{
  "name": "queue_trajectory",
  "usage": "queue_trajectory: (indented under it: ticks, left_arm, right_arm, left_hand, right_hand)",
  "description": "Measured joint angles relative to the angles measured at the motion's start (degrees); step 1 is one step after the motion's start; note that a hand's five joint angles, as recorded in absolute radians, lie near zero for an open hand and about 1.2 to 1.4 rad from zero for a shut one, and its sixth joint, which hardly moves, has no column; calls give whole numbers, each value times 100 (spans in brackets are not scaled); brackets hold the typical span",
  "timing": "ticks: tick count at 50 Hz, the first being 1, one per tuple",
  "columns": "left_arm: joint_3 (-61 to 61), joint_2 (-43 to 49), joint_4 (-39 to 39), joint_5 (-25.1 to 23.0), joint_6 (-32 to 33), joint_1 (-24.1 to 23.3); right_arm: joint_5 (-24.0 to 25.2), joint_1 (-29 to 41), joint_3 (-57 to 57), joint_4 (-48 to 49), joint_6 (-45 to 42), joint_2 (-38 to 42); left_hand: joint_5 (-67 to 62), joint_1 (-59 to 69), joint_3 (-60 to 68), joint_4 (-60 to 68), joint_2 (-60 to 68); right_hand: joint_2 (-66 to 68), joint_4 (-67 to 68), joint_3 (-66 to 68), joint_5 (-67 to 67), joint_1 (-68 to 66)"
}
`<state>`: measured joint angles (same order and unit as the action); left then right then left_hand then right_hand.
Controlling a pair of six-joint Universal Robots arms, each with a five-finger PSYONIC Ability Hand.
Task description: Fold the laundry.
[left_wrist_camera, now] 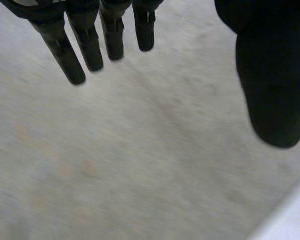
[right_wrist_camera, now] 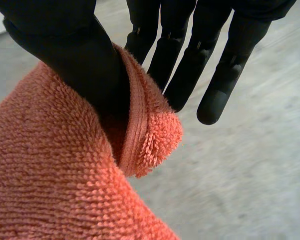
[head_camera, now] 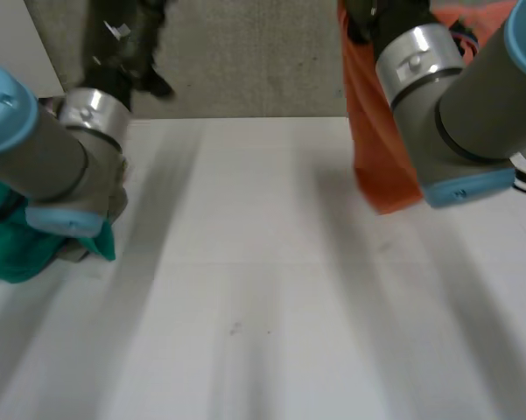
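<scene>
An orange terry towel (head_camera: 381, 149) hangs off the far right part of the white table (head_camera: 263, 289), its lower end near the tabletop. My right hand (head_camera: 372, 19) holds it from above. In the right wrist view the thumb of my right hand (right_wrist_camera: 75, 55) pinches the hemmed edge of the towel (right_wrist_camera: 55, 180) against straight fingers (right_wrist_camera: 214, 85). My left hand (head_camera: 127, 44) is raised beyond the table's far left edge. Its fingers (left_wrist_camera: 90, 45) are straight and spread, the thumb stands apart, and nothing is between them.
A green cloth (head_camera: 17, 236) lies bunched at the table's left edge, under my left arm. Grey concrete floor (head_camera: 245, 61) lies beyond the far edge. A white table corner (left_wrist_camera: 289, 225) shows beside the left thumb.
</scene>
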<state>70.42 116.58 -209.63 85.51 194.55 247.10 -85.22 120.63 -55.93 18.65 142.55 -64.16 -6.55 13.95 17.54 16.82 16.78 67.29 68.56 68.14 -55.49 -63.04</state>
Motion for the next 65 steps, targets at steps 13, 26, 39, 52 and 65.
queue_trajectory:
  ticks: [13,26,39,52,65]
  left_arm:
    - [-148,1035,1220,-282,-1792,-629]
    - [-1151,2605,2122,-672,-2428,-1083]
    - [-892,1763,2172,-924,-2582,-606]
    - [-1268,226,940,-306,-2478,180]
    - [-675,160,992,-204,-2512,-58]
  right_arm:
    - [51,50,-1005,-1154,25,-1252]
    - [169,327,-1533,-1162,793,-2369]
    - [452,-657,-1769,-1820,992,-2216]
    - [61,-1055,-402,-1276,773,-738]
    - [-257,-316,-695,-930,795,-983]
  left_hand:
    - [379,-136,-411,-417,-364]
    - [-790,1241,717,761,905]
    - [-4948,5373,5051,5169,5165]
    - [-4948,5373,5052,5188,5170]
    - [384,-336,-541,-536,-486]
  right_hand:
    - [0,4,0,0,0]
    - [0,5,0,0,0]
    - [0,5,0,0,0]
    - [0,21,22,0,-1]
    - [0,22,22,0,0]
